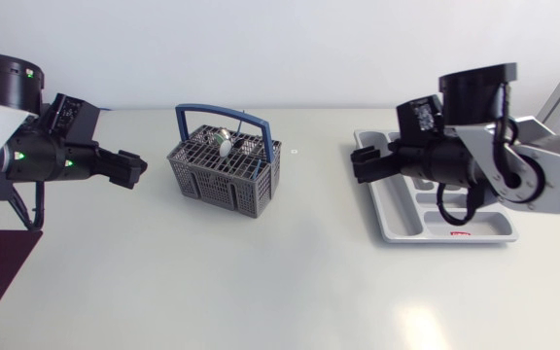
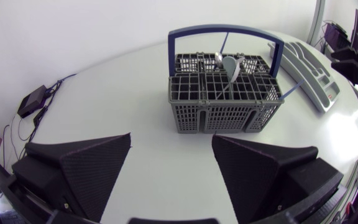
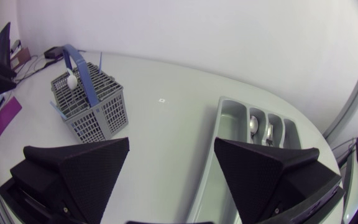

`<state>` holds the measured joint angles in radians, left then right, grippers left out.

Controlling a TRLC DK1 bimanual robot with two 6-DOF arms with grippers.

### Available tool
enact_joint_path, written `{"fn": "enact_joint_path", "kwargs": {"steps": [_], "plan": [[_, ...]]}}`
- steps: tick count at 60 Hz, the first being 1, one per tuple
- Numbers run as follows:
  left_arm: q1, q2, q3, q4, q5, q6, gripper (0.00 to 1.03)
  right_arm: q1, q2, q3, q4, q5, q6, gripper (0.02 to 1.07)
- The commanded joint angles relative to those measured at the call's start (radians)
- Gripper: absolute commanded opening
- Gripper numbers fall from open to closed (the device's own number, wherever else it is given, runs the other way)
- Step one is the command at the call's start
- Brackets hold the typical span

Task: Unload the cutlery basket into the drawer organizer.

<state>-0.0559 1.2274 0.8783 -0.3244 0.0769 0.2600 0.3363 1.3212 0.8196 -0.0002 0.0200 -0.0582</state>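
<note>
A blue-handled grey mesh cutlery basket stands upright on the desk, a spoon poking up inside it. Well apart to the basket's right, the grey drawer organizer lies flat, holding a second spoon and a fork.

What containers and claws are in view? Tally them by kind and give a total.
Cutlery basket: 1
Drawer organizer: 1
Claws: 2 (left claw, right claw)
Total: 4
</note>
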Motion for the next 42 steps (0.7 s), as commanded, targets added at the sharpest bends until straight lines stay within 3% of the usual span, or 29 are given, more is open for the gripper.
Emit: {"fn": "enact_joint_path", "kwargs": {"steps": [1, 8, 15, 23, 31, 42], "plan": [[-0.015, 0.064, 0.073, -0.051, 0.004, 0.088, 0.96, 0.038, 0.088, 0.089, -0.038, -0.005, -0.143, 0.93], [-0.03, 0.092, 0.07, -0.064, 0.061, 0.143, 0.96, 0.069, 0.159, 0.193, -0.132, -0.025, -0.196, 0.93], [-0.051, 0.112, 0.065, -0.064, 0.101, 0.18, 0.96, 0.095, 0.227, 0.251, -0.116, -0.088, -0.235, 0.92], [-0.062, 0.124, 0.059, -0.054, 0.132, 0.199, 0.94, 0.116, 0.323, 0.368, -0.144, -0.226, -0.216, 0.78], [-0.065, 0.127, 0.053, -0.042, 0.156, 0.217, 0.94, 0.144, 0.412, 0.478, -0.167, -0.25, -0.204, 0.78], [-0.065, 0.13, 0.051, -0.036, 0.158, 0.22, 0.94, 0.161, 0.523, 0.615, -0.188, -0.308, -0.184, 0.64]]}}
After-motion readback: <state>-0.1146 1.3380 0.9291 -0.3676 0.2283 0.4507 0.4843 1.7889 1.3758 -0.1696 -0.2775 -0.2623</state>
